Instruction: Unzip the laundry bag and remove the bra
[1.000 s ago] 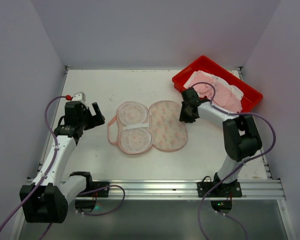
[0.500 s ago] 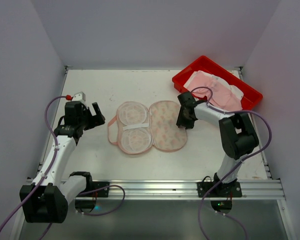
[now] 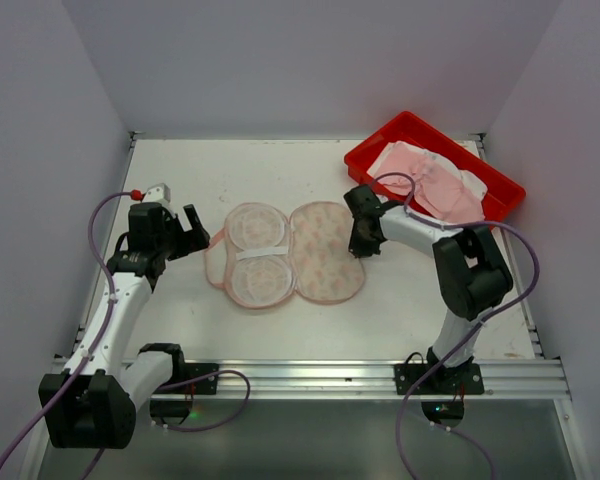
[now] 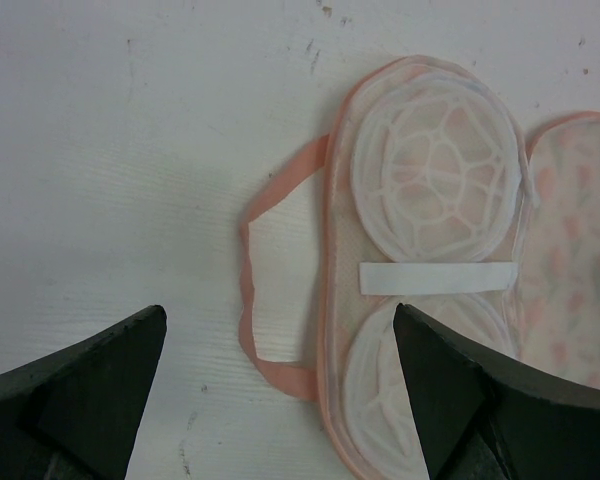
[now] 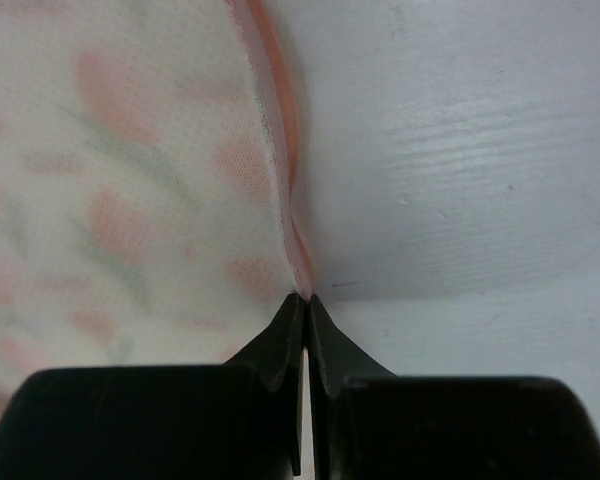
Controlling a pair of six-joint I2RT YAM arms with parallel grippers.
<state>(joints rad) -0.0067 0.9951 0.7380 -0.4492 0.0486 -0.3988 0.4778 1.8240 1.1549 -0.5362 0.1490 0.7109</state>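
Lying opened flat near the middle of the table [image 3: 230,170], the laundry bag [image 3: 285,252] is spread into two peanut-shaped halves side by side, joined along their inner edges. Each half has its long axis running from the far edge toward the near edge, leaning slightly; the pair together spreads left to right. The left half faces up with its white mesh lining, two round white frames and a white strap [image 4: 435,277] across the waist. The right half shows cream fabric with pink-orange print. A pink loop [image 4: 248,260] sticks out from the left half's outer edge, pointing toward the table's left edge.

The bra [image 3: 425,185] lies heaped in the red tray [image 3: 378,135] at the far right corner of the table, well apart from the bag.

The left gripper [image 3: 192,232] hangs just left of the bag, its claw released and spread wide; in the wrist view the two dark fingers frame the loop and the mesh half, touching neither.

The right gripper [image 3: 358,240] is at the outer right edge of the printed half, toward its far lobe. Its claw is clenched: the right wrist view shows the two fingertips [image 5: 292,325] pressed together, their points right against the pink zipper edging, which bends in toward them. Whether any fabric is caught between the tips cannot be told.
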